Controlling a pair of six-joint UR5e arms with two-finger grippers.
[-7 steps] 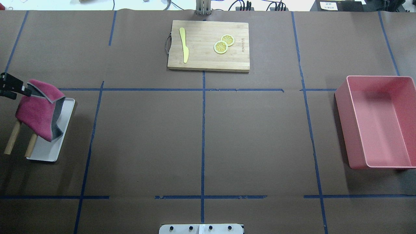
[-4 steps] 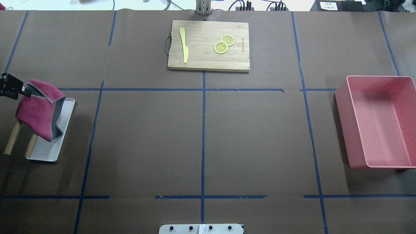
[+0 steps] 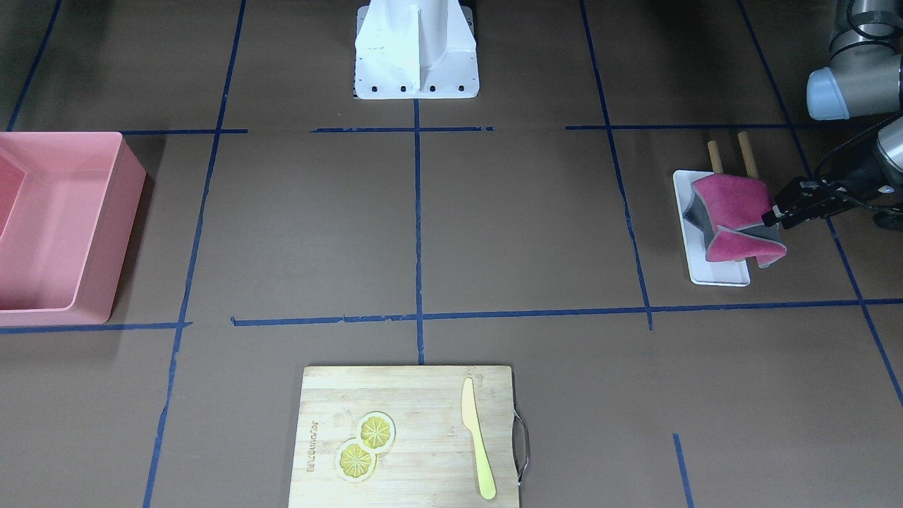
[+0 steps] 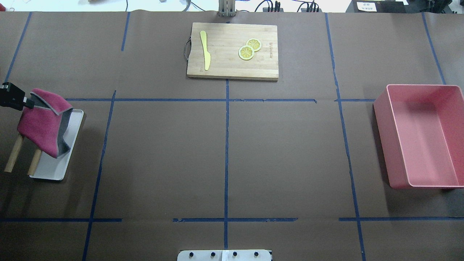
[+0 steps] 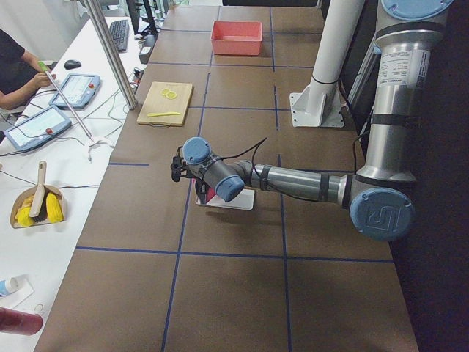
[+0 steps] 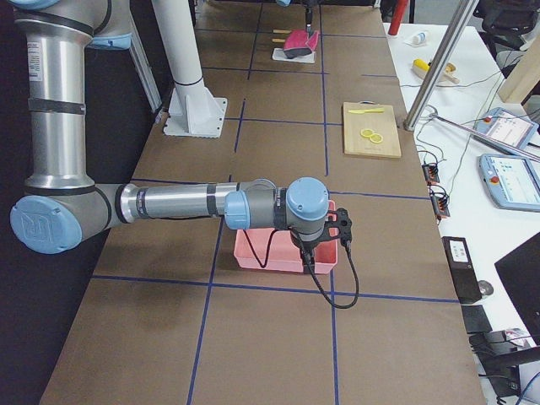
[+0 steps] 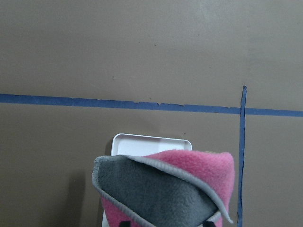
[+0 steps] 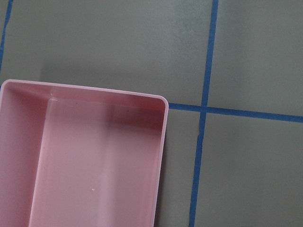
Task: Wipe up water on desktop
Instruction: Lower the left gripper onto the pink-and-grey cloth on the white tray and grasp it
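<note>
The desktop [image 4: 163, 152] is dark brown with blue tape lines; no water shows on it. My left gripper [image 4: 27, 102] is half open, closing on the corner of a pink and grey cloth [image 4: 41, 127] that hangs over a small white tray [image 4: 50, 170] at the far left. The gripper [image 3: 774, 215] and cloth [image 3: 730, 204] also show in the front view, and the cloth [image 7: 189, 165] in the left wrist view. My right gripper [image 6: 337, 229] shows only in the exterior right view, above a pink bin [image 6: 278, 253]; I cannot tell whether it is open or shut.
Two wooden sticks [image 4: 12, 156] stick out from under the cloth. A bamboo cutting board [image 4: 232, 50] with a yellow knife [image 4: 206, 50] and lemon slices [image 4: 249, 49] lies at the far middle. The pink bin [image 4: 420, 134] stands at the right. The robot base [image 3: 416, 49] is at the near edge.
The left gripper's body has stayed in place. The cloth hangs in the same place over the tray.
</note>
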